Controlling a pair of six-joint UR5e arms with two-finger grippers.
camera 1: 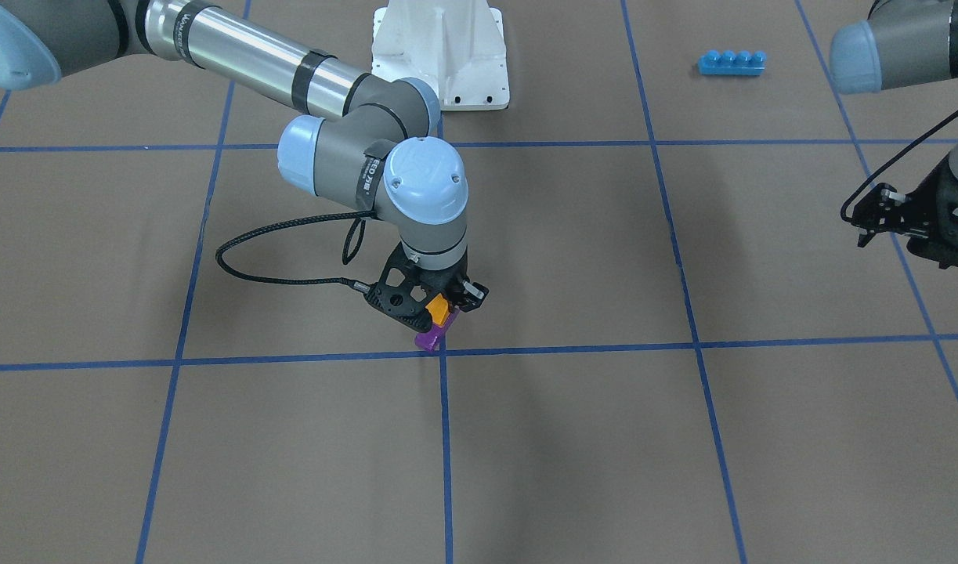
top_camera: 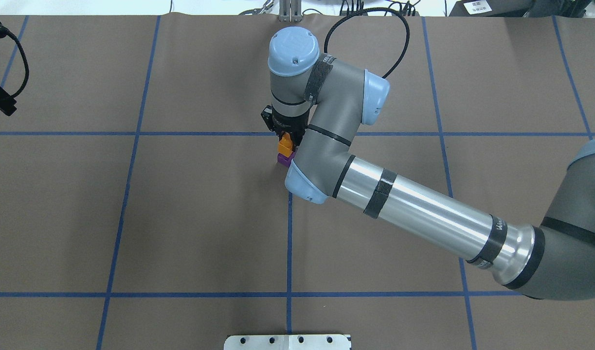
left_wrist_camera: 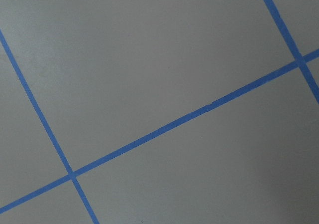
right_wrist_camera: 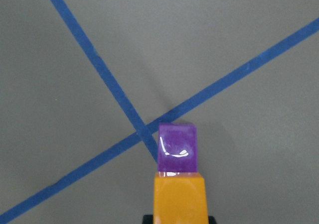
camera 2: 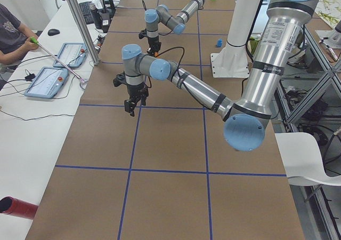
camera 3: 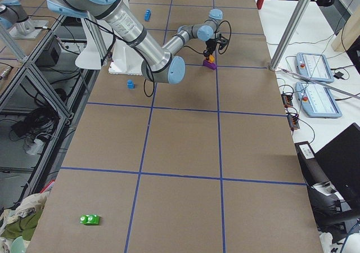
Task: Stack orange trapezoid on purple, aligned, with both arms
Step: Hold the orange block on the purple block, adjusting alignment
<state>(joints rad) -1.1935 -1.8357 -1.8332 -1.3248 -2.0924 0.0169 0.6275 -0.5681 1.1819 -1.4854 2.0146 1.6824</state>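
My right gripper (camera 1: pixel 447 310) is shut on the orange trapezoid (camera 1: pixel 441 309) and holds it right over the purple brick (camera 1: pixel 430 338), which rests on the table at a crossing of blue tape lines. The orange brick seems to touch the purple one's top. I cannot tell if it is pressed home. The right wrist view shows the orange brick (right_wrist_camera: pixel 179 199) with the purple brick (right_wrist_camera: pixel 177 148) just beyond it. The overhead view shows the orange brick (top_camera: pixel 286 145) above the purple one (top_camera: pixel 283 159). My left gripper (camera 1: pixel 872 216) is open and empty, raised far off to the side.
A long blue four-stud brick (camera 1: pixel 731 63) lies near the white base mount (camera 1: pixel 439 55). A small blue brick (camera 3: pixel 130 84) lies by the mount. A green piece (camera 3: pixel 90 220) lies at the table's near right end. Operators' tablets (camera 3: pixel 318 84) lie along the table's edge.
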